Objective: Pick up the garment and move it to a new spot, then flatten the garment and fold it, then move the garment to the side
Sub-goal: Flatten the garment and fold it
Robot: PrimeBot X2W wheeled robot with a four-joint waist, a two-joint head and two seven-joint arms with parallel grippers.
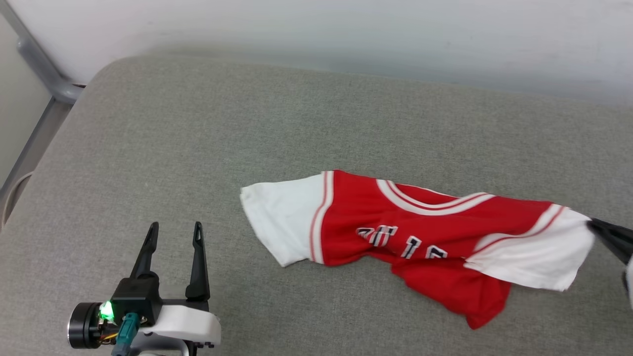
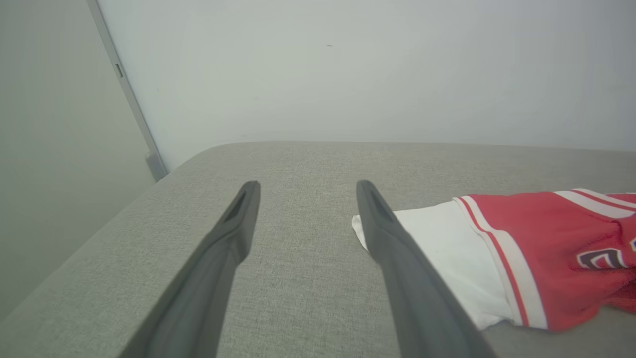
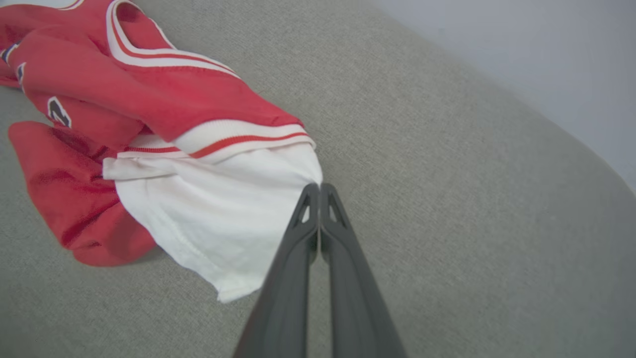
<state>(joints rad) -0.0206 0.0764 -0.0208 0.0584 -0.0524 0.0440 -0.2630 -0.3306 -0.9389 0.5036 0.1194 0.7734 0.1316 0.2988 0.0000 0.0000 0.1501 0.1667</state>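
Observation:
The garment (image 1: 395,217) is a red jersey with white sleeves, lying crumpled on the grey cushion, its collar toward the far side and its black lettering partly folded under. Its left sleeve (image 2: 437,248) lies just right of my left gripper (image 2: 306,185). That gripper (image 1: 176,226) hovers open at the lower left, apart from the cloth. My right gripper (image 3: 318,185) is shut with its tips pinching the edge of the right white sleeve (image 3: 213,219). It enters the head view at the right edge (image 1: 592,225), touching that sleeve.
The grey padded surface (image 1: 247,123) runs wide to the left of and behind the garment, with a rounded far-left corner. A pale wall (image 1: 346,29) stands behind it. A grey metal rail (image 1: 39,64) slants along the left side.

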